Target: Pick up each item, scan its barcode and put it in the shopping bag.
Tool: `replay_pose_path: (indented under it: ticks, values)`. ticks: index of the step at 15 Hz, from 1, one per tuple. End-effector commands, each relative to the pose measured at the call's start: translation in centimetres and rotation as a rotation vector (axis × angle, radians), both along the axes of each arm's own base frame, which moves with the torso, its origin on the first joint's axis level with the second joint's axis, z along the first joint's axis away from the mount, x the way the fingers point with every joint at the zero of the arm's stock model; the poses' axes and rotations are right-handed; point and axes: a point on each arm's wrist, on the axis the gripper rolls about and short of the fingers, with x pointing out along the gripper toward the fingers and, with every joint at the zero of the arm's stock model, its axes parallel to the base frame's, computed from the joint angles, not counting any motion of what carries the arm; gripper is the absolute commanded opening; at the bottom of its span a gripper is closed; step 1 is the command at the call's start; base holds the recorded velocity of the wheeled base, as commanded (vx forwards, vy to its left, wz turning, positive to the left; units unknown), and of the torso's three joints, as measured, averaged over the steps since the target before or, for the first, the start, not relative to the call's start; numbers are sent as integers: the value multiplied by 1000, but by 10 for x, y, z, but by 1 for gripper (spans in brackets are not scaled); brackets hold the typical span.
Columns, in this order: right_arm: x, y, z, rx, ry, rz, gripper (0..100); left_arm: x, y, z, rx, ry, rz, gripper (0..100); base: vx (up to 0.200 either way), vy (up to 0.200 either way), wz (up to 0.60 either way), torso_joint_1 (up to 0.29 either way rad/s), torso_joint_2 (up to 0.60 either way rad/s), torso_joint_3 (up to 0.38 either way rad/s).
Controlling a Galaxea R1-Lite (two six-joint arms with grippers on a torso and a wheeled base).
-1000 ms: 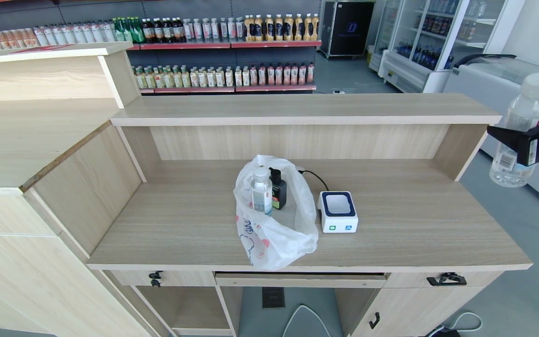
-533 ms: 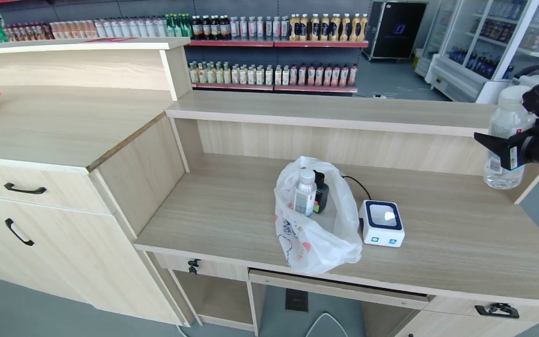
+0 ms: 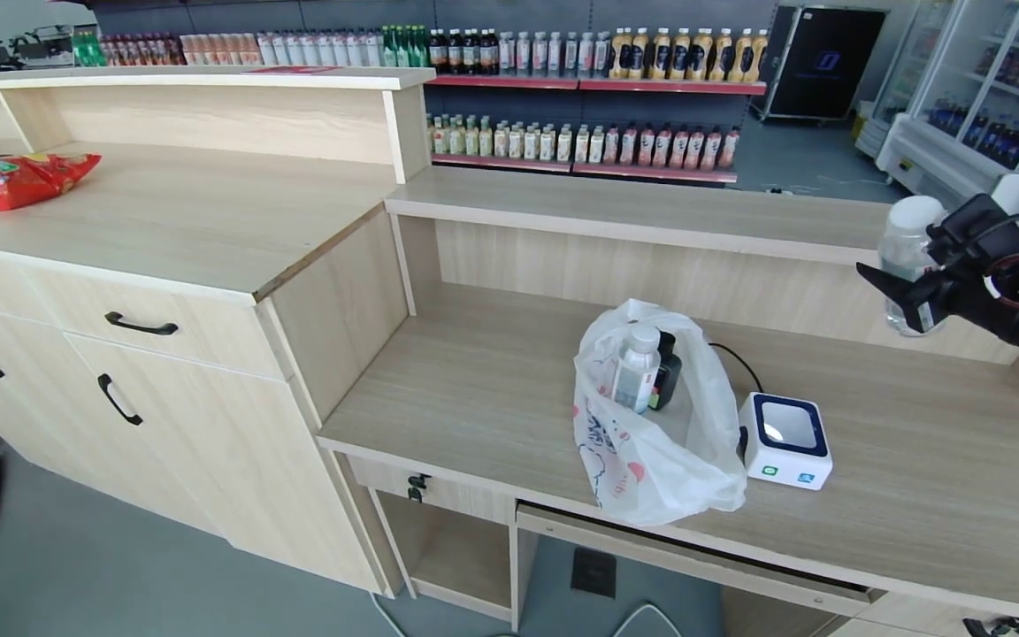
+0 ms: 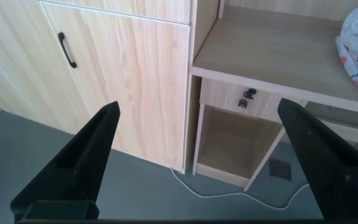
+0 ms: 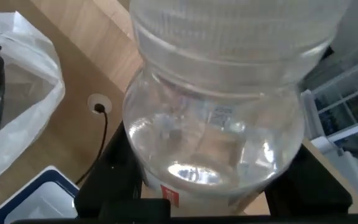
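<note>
My right gripper (image 3: 912,299) is shut on a clear water bottle (image 3: 903,241), held upright in the air above the back right of the lower counter (image 3: 492,380). In the right wrist view the water bottle (image 5: 216,124) hangs to the right of the scanner (image 5: 37,198) and the shopping bag (image 5: 23,87). The white plastic shopping bag (image 3: 651,442) stands open mid-counter with a clear bottle (image 3: 635,367) and a dark bottle (image 3: 667,367) inside. A white scanner (image 3: 785,440) sits just right of it. My left gripper (image 4: 197,168) is open, high over the floor beside the cabinet front.
A red snack bag (image 3: 19,177) lies on the higher counter (image 3: 209,221) at far left. A raised shelf (image 3: 633,208) runs behind the lower counter. The scanner's cable (image 3: 735,358) trails toward the back wall. Drawers with black handles (image 3: 140,326) face the floor.
The head camera has swung left, shifting the whole picture right and bringing the red snack bag into view. The right gripper with the water bottle has come in closer to the scanner.
</note>
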Motion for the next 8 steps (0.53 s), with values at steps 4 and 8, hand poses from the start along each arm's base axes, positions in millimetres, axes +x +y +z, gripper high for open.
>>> replay_pose_path:
  ticks: [4, 8]
  values:
    - [36, -4, -55, -71, -22, 128, 0, 0, 0, 0, 0, 1, 1, 100, 0, 0, 0, 0, 0, 0]
    - [48, -7, -82, -97, -48, 218, 0, 0, 0, 0, 0, 1, 1, 100, 0, 0, 0, 0, 0, 0]
